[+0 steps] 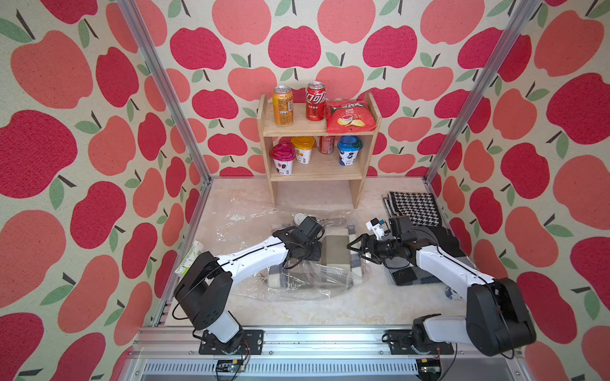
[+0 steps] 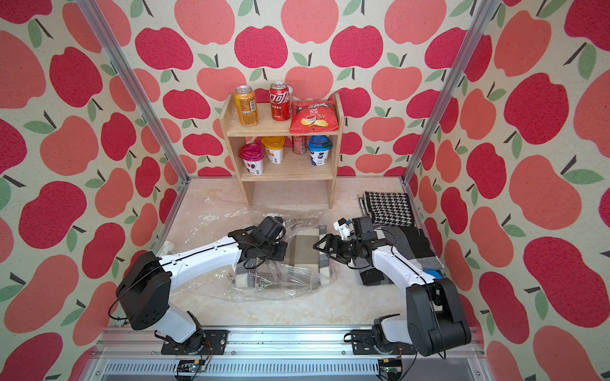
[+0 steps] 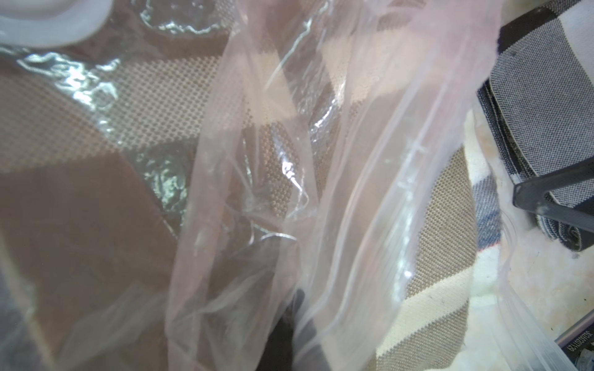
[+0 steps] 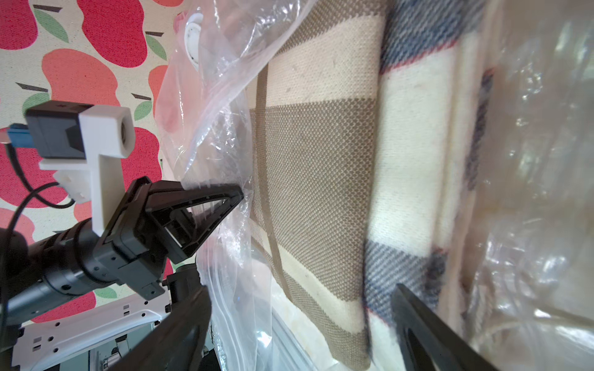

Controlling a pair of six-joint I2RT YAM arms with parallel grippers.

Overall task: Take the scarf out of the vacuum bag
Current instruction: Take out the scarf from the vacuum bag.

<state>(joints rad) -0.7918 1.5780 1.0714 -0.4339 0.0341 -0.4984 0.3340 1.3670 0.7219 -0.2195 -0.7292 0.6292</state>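
- the vacuum bag [image 1: 244, 217] lies crumpled on the desk [image 1: 297, 313], with its round white valve cap [image 1: 299, 218] just behind the left arm's wrist.
- the plaid scarf [image 1: 335, 250], beige, cream and blue, lies folded inside it, one end at the bag's open mouth.
- left gripper [image 4: 236, 194]: jaws closed, pinching what seems to be the bag's upper film at the mouth.
- right gripper [image 1: 359, 252]: jaws wide apart, one on each side of the scarf's end.

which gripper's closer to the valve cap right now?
Left. The left gripper is shut on the bag near the valve cap; the right gripper, open, is across the scarf from it.
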